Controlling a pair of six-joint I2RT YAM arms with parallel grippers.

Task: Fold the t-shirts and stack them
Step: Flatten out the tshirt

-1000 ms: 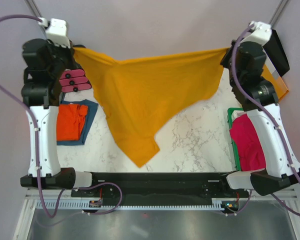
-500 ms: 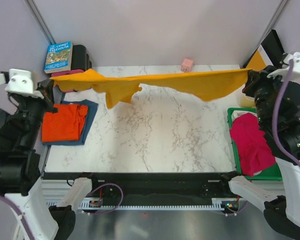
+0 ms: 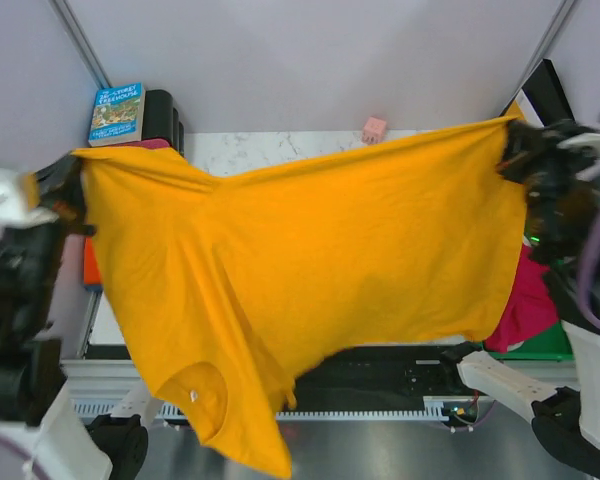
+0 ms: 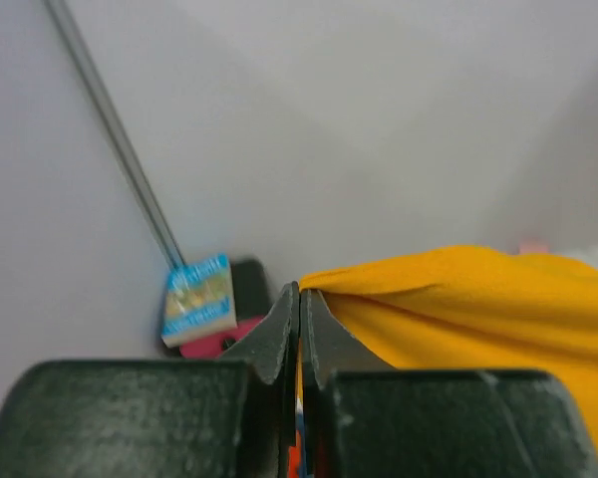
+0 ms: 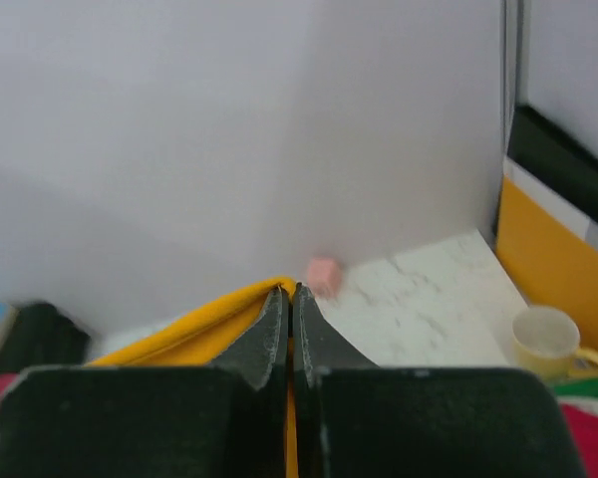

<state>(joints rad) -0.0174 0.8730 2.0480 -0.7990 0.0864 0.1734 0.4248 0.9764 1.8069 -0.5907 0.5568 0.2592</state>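
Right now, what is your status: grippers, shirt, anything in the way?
Left gripper and right gripper shut on the yellow t-shirt. Shirt spread in the air between them, one end hanging low. It hides most of the table.

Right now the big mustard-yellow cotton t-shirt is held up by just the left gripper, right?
Not just the left. The top view shows the left gripper and the right gripper each pinching an edge of the big mustard-yellow cotton t-shirt, which hangs stretched between them.
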